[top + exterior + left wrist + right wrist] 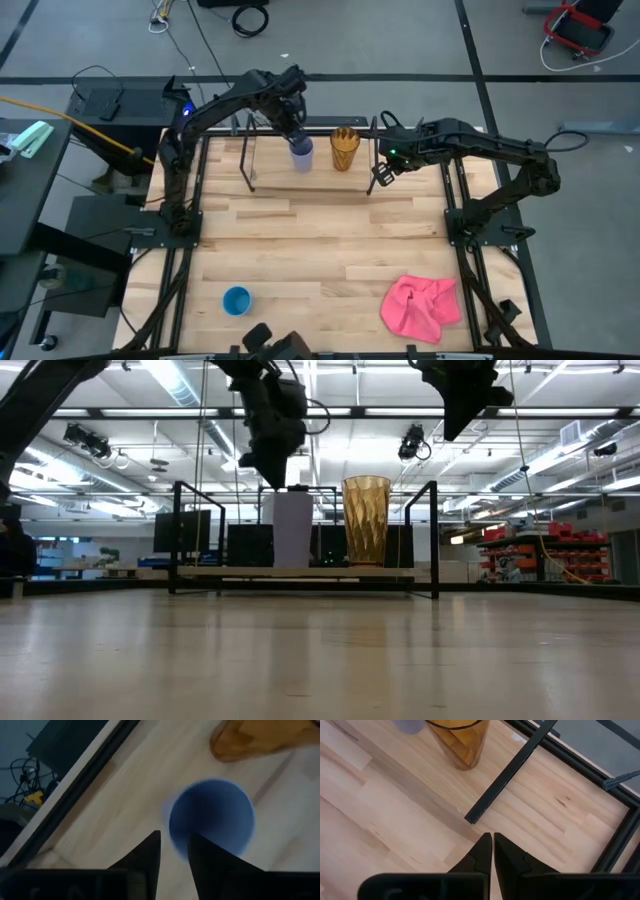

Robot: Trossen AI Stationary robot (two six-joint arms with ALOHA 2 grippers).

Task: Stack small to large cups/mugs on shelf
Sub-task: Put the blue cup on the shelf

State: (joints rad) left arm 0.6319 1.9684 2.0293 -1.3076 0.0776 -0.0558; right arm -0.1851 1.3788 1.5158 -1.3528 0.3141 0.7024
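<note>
The pale lavender cup (300, 153) and the taller amber-orange cup (345, 148) stand upright side by side on the shelf's board (300, 572), inside the black rod frame (247, 160). The short blue cup (237, 300) stands on the table near its front left. My left gripper (291, 127) hangs just above the lavender cup's rim, fingers pointing down and a little apart (173, 847), on either side of the rim's edge (172, 827) without touching it. My right gripper (378, 178) is shut and empty beside the shelf's right end; its wrist view (492, 839) shows it over a rod end.
A crumpled pink cloth (420, 308) lies at the table's front right. The shelf's upright rods (435, 540) stand at both ends of the board. Bare wood lies between the shelf and the front edge. The shelf board has room left of the lavender cup (292, 530).
</note>
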